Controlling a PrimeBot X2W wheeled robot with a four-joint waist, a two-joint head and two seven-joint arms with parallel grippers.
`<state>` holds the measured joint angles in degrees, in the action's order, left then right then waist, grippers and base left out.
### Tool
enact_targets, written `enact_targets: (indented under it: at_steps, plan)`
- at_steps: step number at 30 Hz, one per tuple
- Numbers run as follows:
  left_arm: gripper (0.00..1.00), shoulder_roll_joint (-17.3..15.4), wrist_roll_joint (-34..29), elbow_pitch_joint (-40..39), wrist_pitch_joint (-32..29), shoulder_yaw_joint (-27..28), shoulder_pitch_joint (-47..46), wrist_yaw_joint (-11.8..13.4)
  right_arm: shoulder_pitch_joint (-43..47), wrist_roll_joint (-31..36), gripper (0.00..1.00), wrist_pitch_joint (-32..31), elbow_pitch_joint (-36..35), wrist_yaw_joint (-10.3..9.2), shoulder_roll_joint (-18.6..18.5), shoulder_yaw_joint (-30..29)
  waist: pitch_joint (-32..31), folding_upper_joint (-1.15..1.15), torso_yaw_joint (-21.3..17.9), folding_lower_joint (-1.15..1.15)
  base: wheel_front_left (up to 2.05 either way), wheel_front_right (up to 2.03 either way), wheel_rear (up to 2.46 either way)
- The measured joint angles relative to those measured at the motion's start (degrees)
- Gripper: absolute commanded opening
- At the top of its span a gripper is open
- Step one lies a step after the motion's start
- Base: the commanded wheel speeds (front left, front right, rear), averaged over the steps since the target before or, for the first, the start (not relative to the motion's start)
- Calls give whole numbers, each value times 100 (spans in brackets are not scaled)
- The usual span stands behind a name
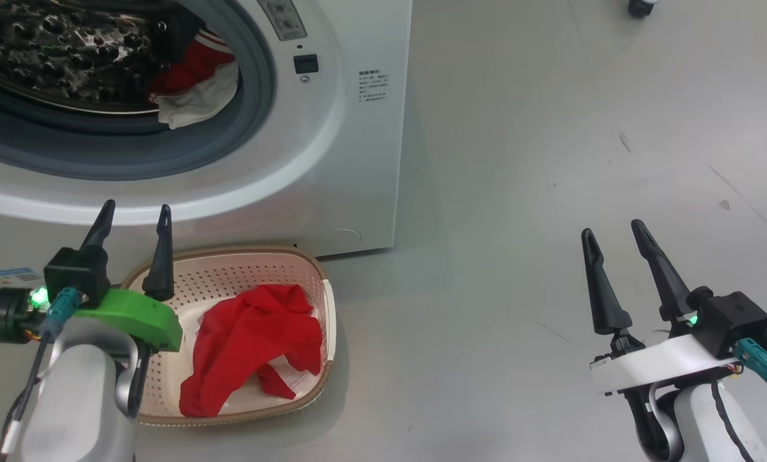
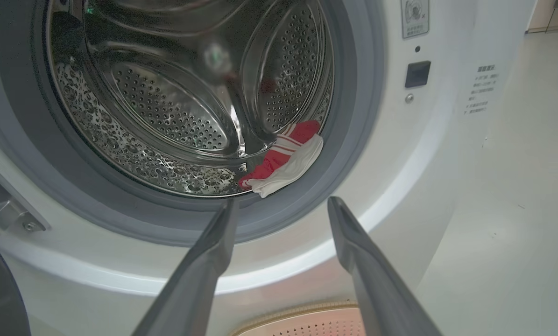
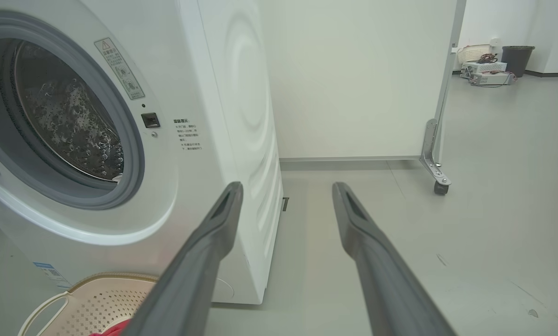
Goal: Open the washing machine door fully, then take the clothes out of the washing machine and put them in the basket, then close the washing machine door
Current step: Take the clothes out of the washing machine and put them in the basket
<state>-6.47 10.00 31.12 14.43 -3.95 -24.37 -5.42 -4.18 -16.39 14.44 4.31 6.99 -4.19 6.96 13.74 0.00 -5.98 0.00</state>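
Though limp, bright red-and-white striped clothes.

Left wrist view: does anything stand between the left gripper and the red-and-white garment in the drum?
Nothing visible does. The open left gripper points at the garment, which lies at the front of the drum against the grey seal, open air between.
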Motion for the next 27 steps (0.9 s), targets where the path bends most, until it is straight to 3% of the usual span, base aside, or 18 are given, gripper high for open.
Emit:
enact_targets:
  at_steps: [11, 27]
  plan:
    - [100, 127, 178, -983, 1, 300, 1049, -15, 277, -4, 100, 0, -31, 0, 0, -57, -484, 0, 188, 0, 0, 0, 0]
    - [100, 201, 190, -1782, 1, 355, 1634, -51, 416, -20, 100, 0, -125, 0, 11, -37, -562, 0, 140, 0, 0, 0, 0]
